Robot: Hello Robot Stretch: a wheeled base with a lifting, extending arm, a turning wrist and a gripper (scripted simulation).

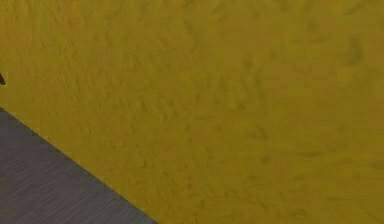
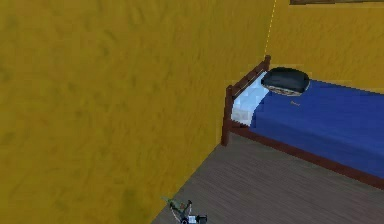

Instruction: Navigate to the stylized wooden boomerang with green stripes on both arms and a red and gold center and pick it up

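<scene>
- Faces a yellow wall [image 1: 220, 100] close ahead, with a wedge of grey floor [image 1: 50, 180] at the forward view's lower left.
- Finds a bed [image 2: 330, 125] with a blue cover out to the arm side, head end against the wall.
- Bears a white pillow [image 2: 250, 100] at the head edge, with a dark rounded bundle [image 2: 287, 80] just beside it.
- Shows the tool [image 2: 187, 213] low over the floor; cannot tell its grip or any load.
- Seems the search step: cannot tell the boomerang's place; calls next for turning from the wall to scan the room.

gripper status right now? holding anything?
Gripper: open or closed cannot be told. It may hold something, as a small greenish thing shows at its far end.
</scene>
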